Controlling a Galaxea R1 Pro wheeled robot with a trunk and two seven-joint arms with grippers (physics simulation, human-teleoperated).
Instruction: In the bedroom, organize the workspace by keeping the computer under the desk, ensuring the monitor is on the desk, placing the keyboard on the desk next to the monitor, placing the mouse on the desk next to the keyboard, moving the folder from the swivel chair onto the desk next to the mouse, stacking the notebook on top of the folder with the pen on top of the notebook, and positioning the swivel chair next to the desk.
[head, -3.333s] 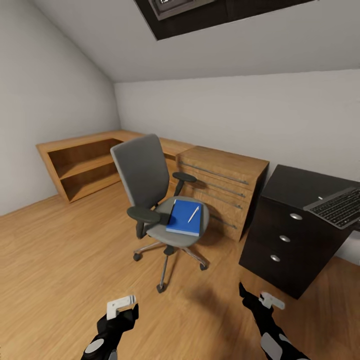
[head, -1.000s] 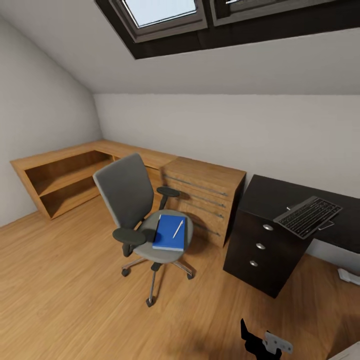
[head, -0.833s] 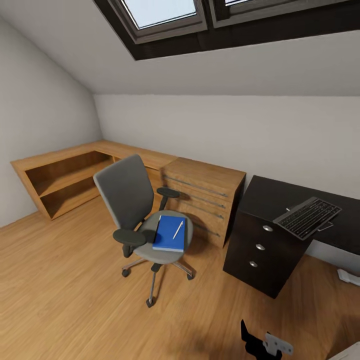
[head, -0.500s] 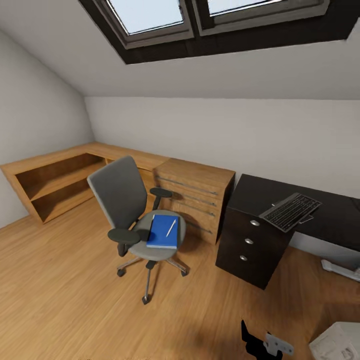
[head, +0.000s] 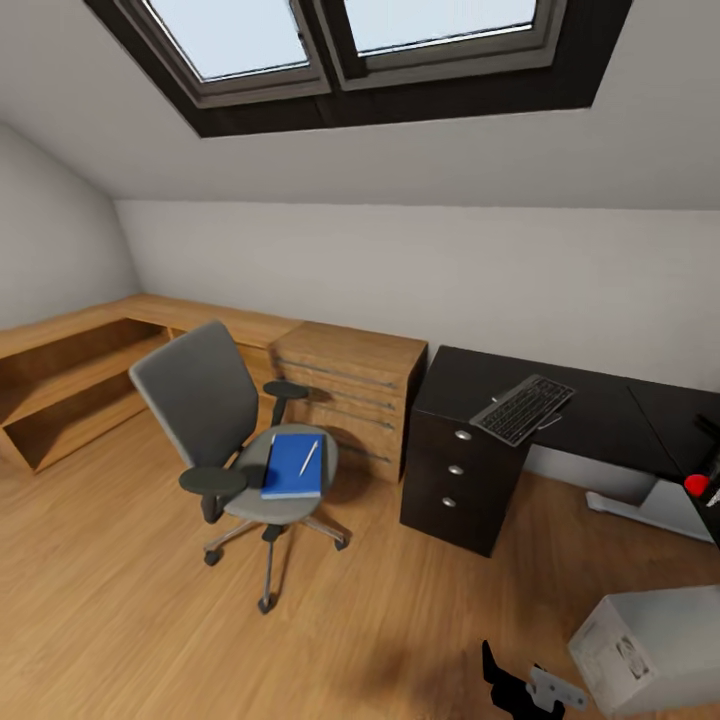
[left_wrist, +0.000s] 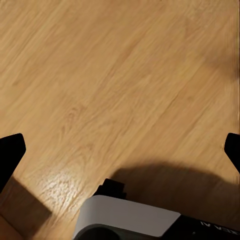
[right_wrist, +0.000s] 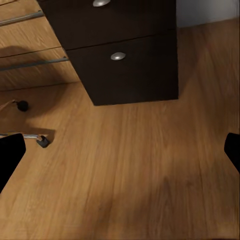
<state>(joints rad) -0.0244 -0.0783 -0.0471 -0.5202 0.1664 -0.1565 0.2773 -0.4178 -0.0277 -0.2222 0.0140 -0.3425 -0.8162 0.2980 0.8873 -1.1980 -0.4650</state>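
Folder (head: 292, 466) (pen (head: 308, 457) on top) lies on swivel chair (head: 225, 415); both tools (left_wrist: 120, 150) (right_wrist: 120, 150) spread wide.

Light-wood dresser (head: 345, 385), skylight (head: 340, 40) above

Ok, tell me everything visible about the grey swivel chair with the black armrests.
The grey swivel chair stands upright on the wooden floor, apart from the glossy black desk. It has a grey padded back and seat, black armrests and a chrome star base on black casters. A flat blue folder lies on its seat, with a thin white pen on top.
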